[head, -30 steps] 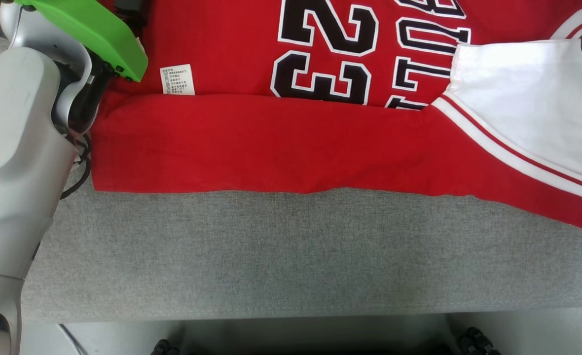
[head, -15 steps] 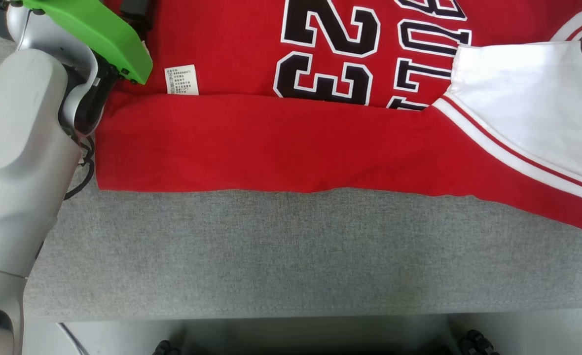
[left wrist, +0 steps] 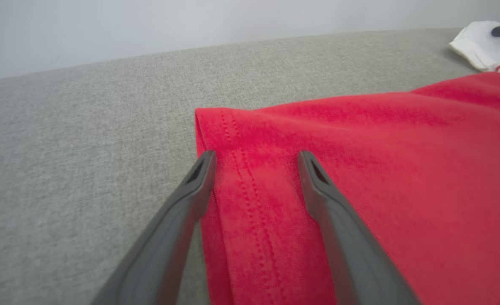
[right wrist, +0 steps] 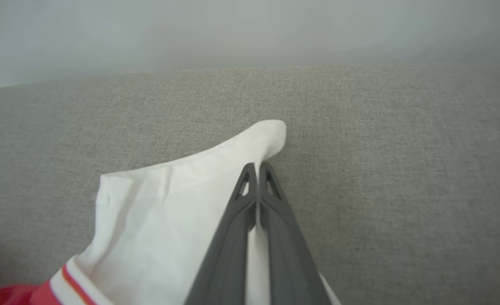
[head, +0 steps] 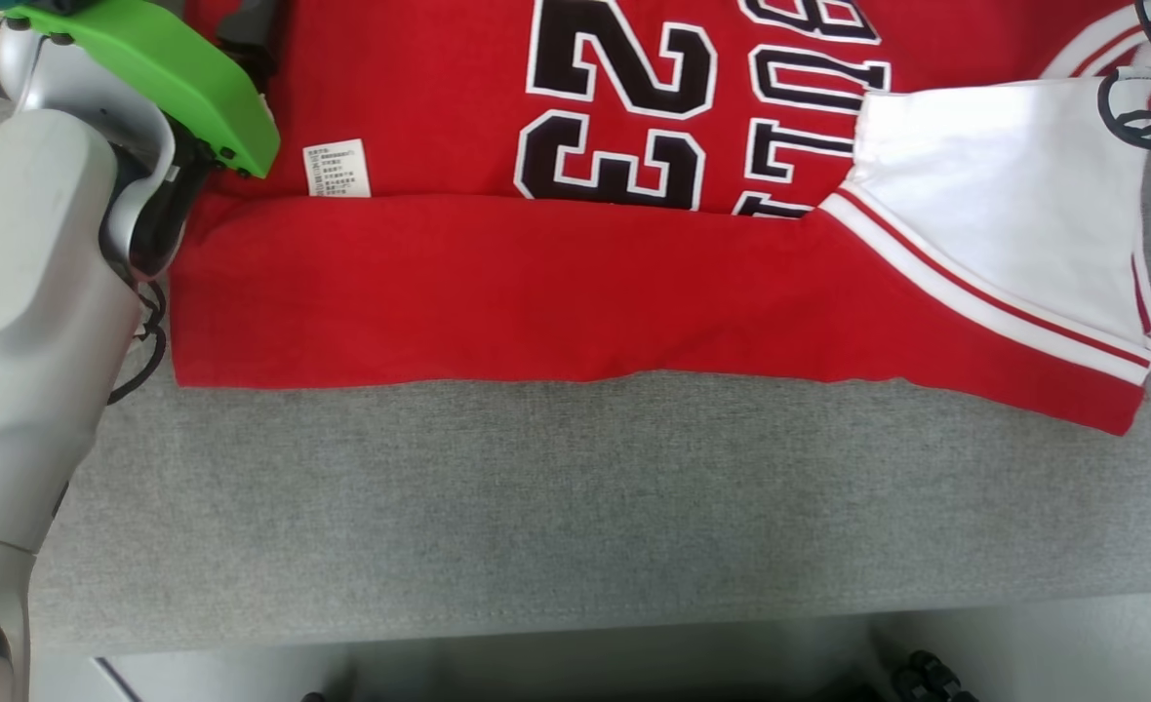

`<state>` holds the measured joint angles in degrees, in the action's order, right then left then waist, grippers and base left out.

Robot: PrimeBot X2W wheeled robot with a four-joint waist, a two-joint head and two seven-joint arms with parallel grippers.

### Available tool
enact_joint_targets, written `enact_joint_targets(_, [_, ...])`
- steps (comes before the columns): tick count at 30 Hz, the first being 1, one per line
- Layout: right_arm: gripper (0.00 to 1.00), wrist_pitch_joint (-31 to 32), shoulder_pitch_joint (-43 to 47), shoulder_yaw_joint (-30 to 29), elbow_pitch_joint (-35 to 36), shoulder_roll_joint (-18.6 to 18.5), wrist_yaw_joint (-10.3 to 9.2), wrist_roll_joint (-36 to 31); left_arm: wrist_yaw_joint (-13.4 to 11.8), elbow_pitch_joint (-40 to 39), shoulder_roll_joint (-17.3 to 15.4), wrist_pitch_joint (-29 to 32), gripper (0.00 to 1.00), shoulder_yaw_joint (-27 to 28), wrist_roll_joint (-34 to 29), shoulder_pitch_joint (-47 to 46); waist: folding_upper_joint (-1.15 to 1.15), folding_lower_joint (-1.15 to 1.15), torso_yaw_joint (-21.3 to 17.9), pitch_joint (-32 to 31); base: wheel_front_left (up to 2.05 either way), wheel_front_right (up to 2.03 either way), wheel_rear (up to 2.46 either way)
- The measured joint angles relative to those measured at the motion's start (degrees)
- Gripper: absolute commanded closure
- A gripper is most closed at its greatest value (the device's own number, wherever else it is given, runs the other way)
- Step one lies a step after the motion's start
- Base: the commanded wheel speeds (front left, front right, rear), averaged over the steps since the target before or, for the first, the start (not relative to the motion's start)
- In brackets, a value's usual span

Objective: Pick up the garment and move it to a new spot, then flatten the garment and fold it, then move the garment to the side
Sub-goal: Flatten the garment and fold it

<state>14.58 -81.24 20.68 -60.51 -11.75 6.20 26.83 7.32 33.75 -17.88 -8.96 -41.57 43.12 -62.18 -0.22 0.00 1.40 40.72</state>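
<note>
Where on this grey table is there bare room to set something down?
The wide strip of table between the red jersey and the near edge is bare. So is the cloth beyond the white sleeve. Crowded: the far side, under the jersey, and the left end by the forearm.

The red garment (head: 536, 292) lies spread across the grey fabric bench (head: 575, 507), its near long edge folded over into a plain red band. Above that fold are black numerals (head: 624, 107) outlined in white and a small white care label (head: 336, 168). A white sleeve (head: 1005, 205) with red-striped trim lies at the right end. The left arm's pale forearm (head: 29, 322) and green cover (head: 156, 78) reach along the garment's left edge
</note>
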Motion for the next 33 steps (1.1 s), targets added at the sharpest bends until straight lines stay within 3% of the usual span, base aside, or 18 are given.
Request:
enact_joint_targets(12, [1.0,-2.94,0.1,1.91,-0.55,1.07,0.54,-0.08,0.05,5.81,0.1,-1.15,0.0,3.54,3.14,-1.63,0.0,0.0,-2.21,-0.64,0.0,0.0,0.0])
enact_joint_targets(22, [1.0,-3.57,0.09,3.1,-1.34,1.1,0.86,-0.08,0.05,8.35,1.68,0.94,0.0,2.86,5.64,-3.08,0.0,0.0,-2.74,-1.22,0.0,0.0,0.0])
enact_joint_targets(23, [1.0,-3.72,0.09,3.25,-1.43,1.11,0.86,-0.07,0.05,8.4,1.91,1.11,0.39,2.72,5.64,-3.25,0.0,0.0,-2.78,-1.24,0.0,0.0,0.0])
enact_joint_targets(25, [1.0,-3.78,0.09,3.46,-1.62,1.13,0.86,-0.07,0.05,8.42,2.26,1.12,0.67,2.4,5.65,-3.52,0.0,0.0,-2.84,-1.28,0.0,0.0,0.0])
enact_joint_targets(26, [1.0,-3.79,0.09,3.54,-1.72,1.13,0.86,-0.07,0.05,8.42,2.31,1.11,1.0,2.29,5.69,-3.59,0.0,0.0,-2.86,-1.3,0.0,0.0,0.0])
enact_joint_targets(33, [1.0,-5.03,0.26,5.01,-2.23,1.14,0.87,-0.07,0.05,8.76,2.31,-0.18,1.0,0.87,5.94,-3.66,0.0,0.0,-2.85,-1.79,0.0,0.0,0.0])
